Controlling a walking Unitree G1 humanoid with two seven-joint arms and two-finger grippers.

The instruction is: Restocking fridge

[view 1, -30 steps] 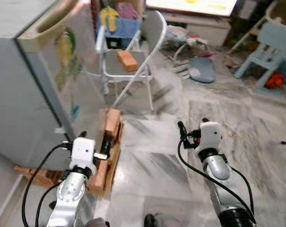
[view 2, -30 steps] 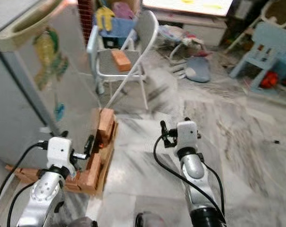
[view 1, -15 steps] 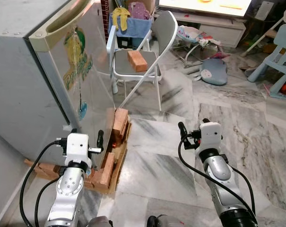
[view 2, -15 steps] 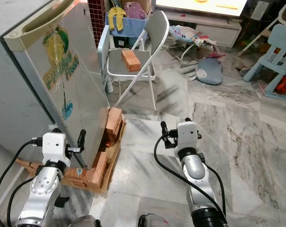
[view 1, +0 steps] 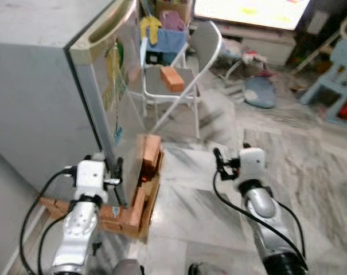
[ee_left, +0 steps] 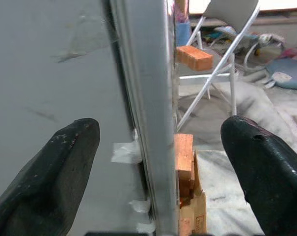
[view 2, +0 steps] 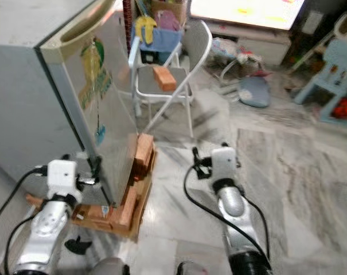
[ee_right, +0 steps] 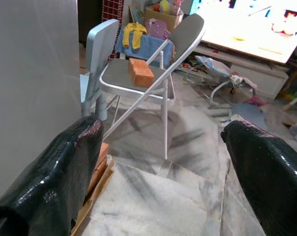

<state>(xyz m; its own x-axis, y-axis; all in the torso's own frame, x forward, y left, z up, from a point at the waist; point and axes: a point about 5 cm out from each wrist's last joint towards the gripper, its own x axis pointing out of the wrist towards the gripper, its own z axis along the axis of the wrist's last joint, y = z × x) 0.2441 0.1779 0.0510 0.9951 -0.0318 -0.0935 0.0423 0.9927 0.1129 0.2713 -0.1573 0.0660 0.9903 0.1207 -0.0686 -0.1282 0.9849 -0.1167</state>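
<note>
left hand point(ee_left: 158, 147): spread, straddling fridge door point(ee_left: 146, 98) edge | right hand point(ee_right: 163, 162): spread, unladen

Even indoor daylight is seen throughout. The head views are smeared by motion blur, worst toward the edges. The television screen point(ee_right: 258, 27) is blown out to glare. Wrist views are sharper.

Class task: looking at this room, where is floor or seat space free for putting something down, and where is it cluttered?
Free: marble floor between the brick stack and right gripper; chair seat beside its brick. Crowded: the fridge base, and the far floor by the cushion.
</note>
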